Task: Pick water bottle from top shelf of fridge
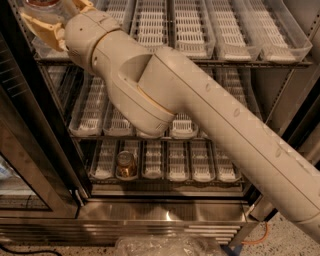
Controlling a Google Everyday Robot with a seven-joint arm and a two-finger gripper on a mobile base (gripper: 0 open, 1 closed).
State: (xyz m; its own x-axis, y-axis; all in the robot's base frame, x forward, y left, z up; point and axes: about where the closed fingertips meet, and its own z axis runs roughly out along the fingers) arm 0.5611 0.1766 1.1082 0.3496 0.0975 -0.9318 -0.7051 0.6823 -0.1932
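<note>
The water bottle [44, 7], clear with a red-edged label, is held above the far left of the top shelf [260, 62], cut off by the frame's top edge. My gripper [60, 16] is at the top left corner, its tan fingers [44, 31] on either side of the bottle and closed against it. My thick beige arm [200, 115] runs diagonally from the lower right up to it and hides much of the fridge [150, 212] interior. Clear lane trays [192, 30] with white slatted floors line the shelf.
A short amber jar with a gold lid [126, 165] sits on the lowest rack at the left. The dark-framed glass door [30, 150] stands open at the left. Crumpled clear plastic [165, 246] lies on the floor in front of the louvred base.
</note>
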